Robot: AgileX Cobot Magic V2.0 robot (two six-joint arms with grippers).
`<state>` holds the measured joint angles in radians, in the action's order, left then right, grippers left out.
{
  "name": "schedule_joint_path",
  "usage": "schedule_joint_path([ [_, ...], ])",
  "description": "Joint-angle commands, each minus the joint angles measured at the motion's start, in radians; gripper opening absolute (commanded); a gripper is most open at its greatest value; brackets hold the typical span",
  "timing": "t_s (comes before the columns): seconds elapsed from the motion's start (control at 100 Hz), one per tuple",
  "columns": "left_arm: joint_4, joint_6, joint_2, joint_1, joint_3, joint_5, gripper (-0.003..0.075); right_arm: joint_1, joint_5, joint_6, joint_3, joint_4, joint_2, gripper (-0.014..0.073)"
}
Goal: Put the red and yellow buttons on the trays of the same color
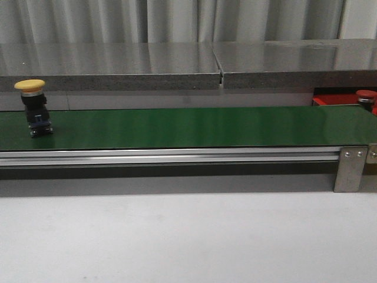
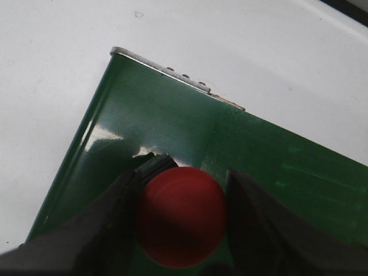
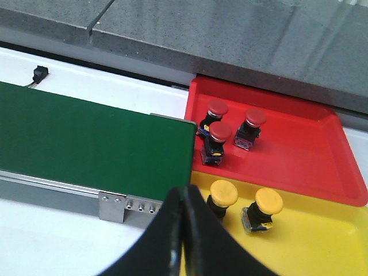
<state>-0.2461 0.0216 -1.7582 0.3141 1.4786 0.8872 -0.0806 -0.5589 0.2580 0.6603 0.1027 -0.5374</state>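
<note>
a red button (image 2: 179,215) sits between the two dark fingers (image 2: 109,230) of the left gripper (image 2: 181,221), low in the middle of the left wrist view; the fingers stand close on either side of its cap, holding it, above the green belt (image 2: 276,167), near the belt's end with its metal edge strip (image 2: 167,69). the white surface (image 2: 69,52) fills the upper part of that frame.

in the front view a yellow button (image 1: 34,107) stands upright on the belt (image 1: 188,127) at the far left of the frame, yellow cap on top, dark body below. at the far right edge another red cap (image 1: 366,95) shows behind the belt, beside a strip of the red tray (image 1: 333,100).

the right wrist view shows the trays at the right of the frame: the red tray (image 3: 310,149) lies above, the yellow tray (image 3: 322,241) below it, touching along one edge. three red buttons stand in the red tray near its left end, one (image 3: 217,109) at the top, one (image 3: 216,141) just below it and one (image 3: 252,126) to their right. two yellow buttons are in the yellow tray, one (image 3: 222,195) by the belt's end and one (image 3: 263,208) to its right, tilted. the right gripper (image 3: 183,241) is at the bottom centre, its fingers pressed together with nothing between them, over the belt's metal frame (image 3: 69,198). a grey ledge (image 3: 230,40) runs across the top.
</note>
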Motion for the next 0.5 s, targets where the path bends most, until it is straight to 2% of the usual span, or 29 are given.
schedule_joint_path([
  [0.0, -0.035, 0.002, 0.033, -0.003, 0.024, -0.029, 0.0302, 0.000, 0.079, 0.008, 0.023, -0.003, -0.001, -0.0008],
  [0.14, -0.035, 0.002, 0.014, -0.003, 0.024, -0.030, 0.0373, 0.000, 0.079, 0.008, 0.023, -0.003, -0.001, -0.0008],
  [0.31, -0.035, 0.002, 0.015, -0.003, 0.033, -0.030, 0.0581, 0.000, 0.079, 0.008, 0.023, -0.003, -0.001, -0.0008],
  [0.49, -0.027, 0.004, 0.022, -0.003, 0.065, -0.033, 0.0599, 0.000, 0.079, 0.008, 0.023, -0.003, -0.001, -0.0008],
])
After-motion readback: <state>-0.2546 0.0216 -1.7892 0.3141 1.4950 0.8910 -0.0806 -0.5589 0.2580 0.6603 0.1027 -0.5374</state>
